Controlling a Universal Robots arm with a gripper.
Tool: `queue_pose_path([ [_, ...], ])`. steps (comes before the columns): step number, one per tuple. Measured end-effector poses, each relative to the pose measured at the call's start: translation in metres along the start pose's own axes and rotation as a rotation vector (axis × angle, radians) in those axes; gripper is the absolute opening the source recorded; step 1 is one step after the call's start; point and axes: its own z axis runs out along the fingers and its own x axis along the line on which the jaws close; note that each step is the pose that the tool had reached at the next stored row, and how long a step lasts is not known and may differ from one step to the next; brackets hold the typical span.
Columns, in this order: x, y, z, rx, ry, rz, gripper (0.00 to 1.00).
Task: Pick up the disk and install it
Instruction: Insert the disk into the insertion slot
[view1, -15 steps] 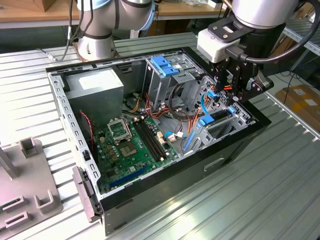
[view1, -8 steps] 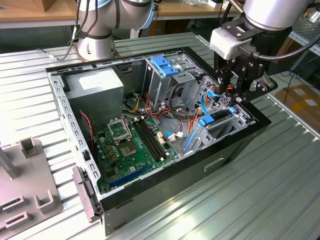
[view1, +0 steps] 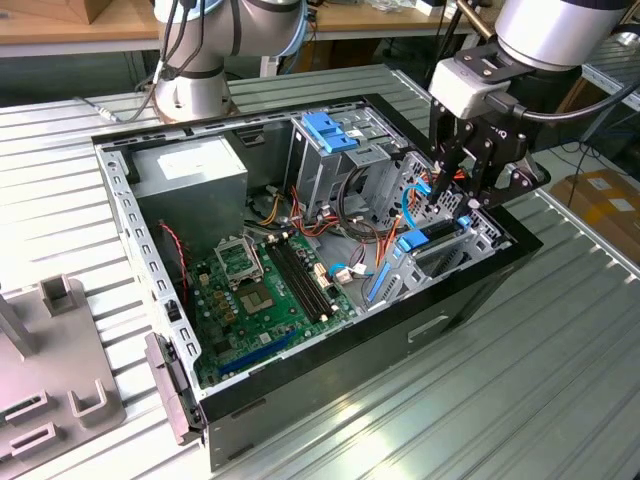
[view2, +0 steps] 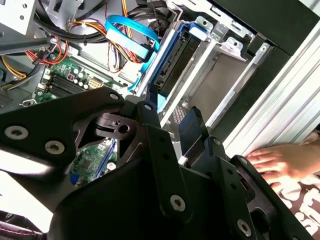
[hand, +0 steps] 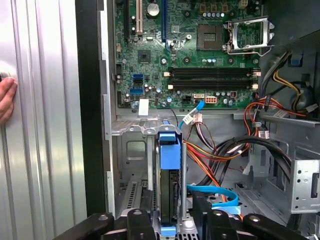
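Hovering at about two o'clock of the open computer case (view1: 350, 395) in the exterior view, the gripper (view1: 458, 190) hangs over that corner with its jaws partly open and nothing held between them. Just beneath it the disk (view1: 432, 235) stands on edge in a metal bay. It seems fully seated there, though the bay walls hide much of it. A grey power supply (view1: 190, 170) fills the case at eleven o'clock, and a drive cage (view1: 328, 130) with a blue handle sits at twelve. The green motherboard (view1: 265, 290) lies on the floor toward seven. The case rests on a slatted metal table (view1: 520, 380).

In the second wrist view, the disk (view2: 176, 62) sits upright between the bay's metal walls, with its blue bracket running along its edge. A flat blue cable (view2: 131, 27) loops just beside it. The gripper's black links cross the foreground, and a person's hand (view2: 280, 160) lies outside the case wall.

In the first wrist view, the black fingers (hand: 137, 220) stand one on each side of the disk (hand: 169, 195), each apart from it by a clear gap. The bracket's blue end faces the motherboard (hand: 200, 60), and bundled cables run beside the bay. The hand (hand: 6, 100) rests on the slatted table beyond the case wall.
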Motion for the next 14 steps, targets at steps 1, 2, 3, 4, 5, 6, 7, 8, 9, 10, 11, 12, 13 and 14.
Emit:
queue_pose_path([
  [1,0.0,0.0,0.0,-0.0001,0.0,0.0,0.45],
  [2,0.0,0.0,0.0001,-0.0002,-0.0002,0.0,0.45],
  [3,0.0,-0.0001,0.0002,-0.0012,-0.0002,0.0,0.45],
  [4,0.0,-0.0001,0.0005,-0.0168,-0.0001,0.0,0.45],
  [5,0.0,-0.0001,0.0008,-0.0438,0.0006,0.0,0.45],
  [6,0.0,-0.0001,0.0008,-0.0514,0.0009,0.0,0.45],
  [7,0.0,0.0,0.0008,-0.0518,0.0009,0.001,0.45],
  [8,0.0,0.0,0.0008,-0.0526,0.0009,0.001,0.45],
  [9,0.0,-0.0001,0.0009,-0.0532,0.0008,0.0,0.45],
  [10,0.0,-0.0026,0.0017,-0.0532,0.0004,0.0,0.45],
  [11,-0.0002,-0.0054,0.0023,-0.0533,0.0008,0.001,0.45],
  [12,-0.0005,-0.0071,0.0031,-0.0532,0.001,0.0,0.45],
  [13,-0.0011,-0.008,0.0065,-0.0532,0.0007,0.001,0.45],
  [14,-0.0013,-0.0082,0.009,-0.0532,0.0006,0.001,0.45],
])
